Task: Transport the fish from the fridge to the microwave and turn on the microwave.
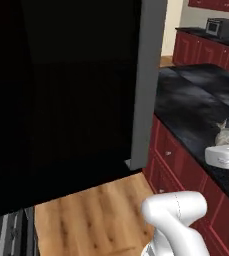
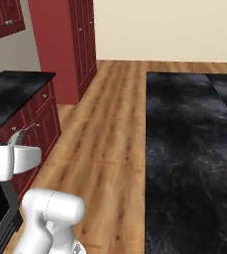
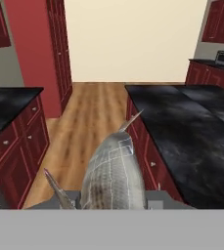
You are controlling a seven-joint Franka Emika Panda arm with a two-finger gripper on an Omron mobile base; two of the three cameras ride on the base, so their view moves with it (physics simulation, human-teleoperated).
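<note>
Holding: the end effector (image 3: 112,202) is gripping the fish (image 3: 112,176), its fingers clenched on the body at the bottom centre of the hand view.
Fish: it is pointing away from the camera in the hand view, pale grey and mottled, with its tail fin tip reaching up toward the middle of the frame.
Fish elsewhere: it is showing at the right edge of the left base view (image 1: 227,135), just above the white hand, over the black surface (image 1: 196,110).
Fridge: the tall dark cabinet (image 1: 61,90) is filling the left half of the left base view, with a light grey vertical edge on its right side.
Surroundings: red cabinets (image 3: 15,146) are standing at the left of the hand view, and a wooden floor (image 3: 91,122) is running up the centre between the dark surfaces.
</note>
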